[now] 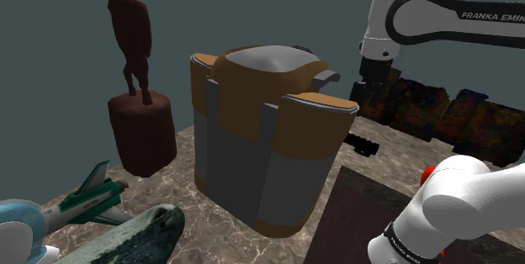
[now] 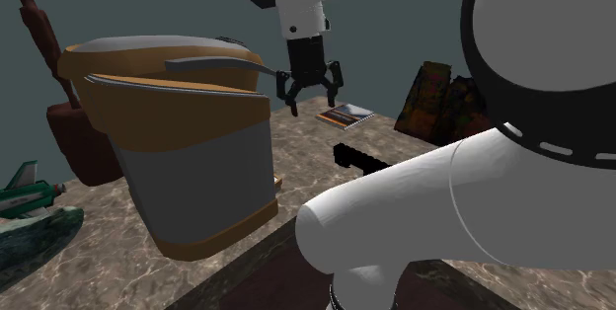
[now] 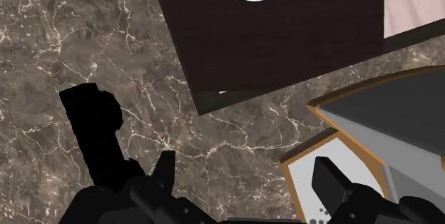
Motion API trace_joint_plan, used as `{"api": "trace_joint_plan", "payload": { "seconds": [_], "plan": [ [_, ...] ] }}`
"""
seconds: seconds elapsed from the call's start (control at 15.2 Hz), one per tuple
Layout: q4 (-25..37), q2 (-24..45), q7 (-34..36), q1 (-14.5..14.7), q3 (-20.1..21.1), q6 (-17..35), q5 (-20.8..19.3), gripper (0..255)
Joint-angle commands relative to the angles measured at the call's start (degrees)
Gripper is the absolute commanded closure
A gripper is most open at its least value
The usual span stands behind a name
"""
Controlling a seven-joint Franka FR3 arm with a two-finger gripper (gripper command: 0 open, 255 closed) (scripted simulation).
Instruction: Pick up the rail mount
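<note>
Wrist view showed your gripper (image 3: 249, 180) empty, fingers spread apart, above the counter (image 3: 57, 44). One black rail mount (image 3: 96, 133) lay flat on the counter just outside one finger, not between them. You were at the approach step. The next move called for shifting over the mount, aligning and descending. One orange-grey bag (image 2: 178, 160), possibly a backpack, stood near.

Dim, flat light across all views. Shoulder view: white arm (image 1: 471, 195) brightest, lower right; dark figurine (image 1: 130, 44) near-silhouette, upper left. Wrist view: marble surface (image 3: 85, 37) evenly lit, left half; rail mount (image 3: 96, 137) pure black, unshaded. Second exterior view: container (image 2: 188, 180) grey wall softly graded, centre left.
</note>
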Motion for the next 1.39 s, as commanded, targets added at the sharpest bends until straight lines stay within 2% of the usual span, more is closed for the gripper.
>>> {"api": "trace_joint_plan", "payload": {
  "seconds": [0.0, 0.33, 0.66, 1.06, 1.32],
  "plan": [
    [0.0, 0.0, 0.0, 0.0, 0.0, 0.0, 0.0, 0],
    [-6.02, 0.31, -7.07, -1.56, -6.05, 8.6, -4.72, 0],
    [-9.85, 3.68, -13.99, -3.19, -12.66, 18.23, -9.22, 0],
    [-11.19, 12.03, -22.51, -4.21, -21.14, 30.95, -13.0, 0],
    [-10.07, 19.95, -28.92, -3.53, -27.09, 39.71, -13.23, 0]
  ]
}}
